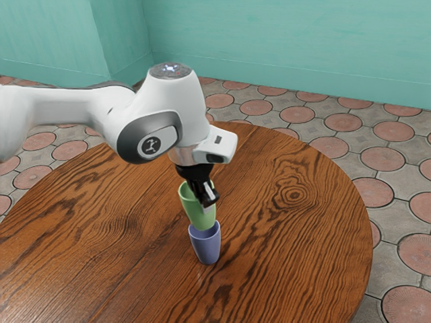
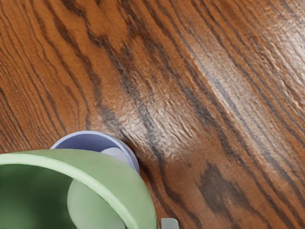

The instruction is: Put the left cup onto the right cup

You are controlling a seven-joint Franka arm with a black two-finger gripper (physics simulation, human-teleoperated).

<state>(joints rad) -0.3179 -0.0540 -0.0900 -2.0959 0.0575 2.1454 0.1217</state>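
Exterior view: black two-finger gripper (image 1: 205, 194) pinches tilted green plastic cup (image 1: 195, 214) by its rim.
Cup base: just over mouth of blue plastic cup (image 1: 205, 247).

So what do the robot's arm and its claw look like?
The arm is smooth, shiny white with rounded shells and a grey joint wearing a round black cap with a small white mark. The claw is black, under a white block.
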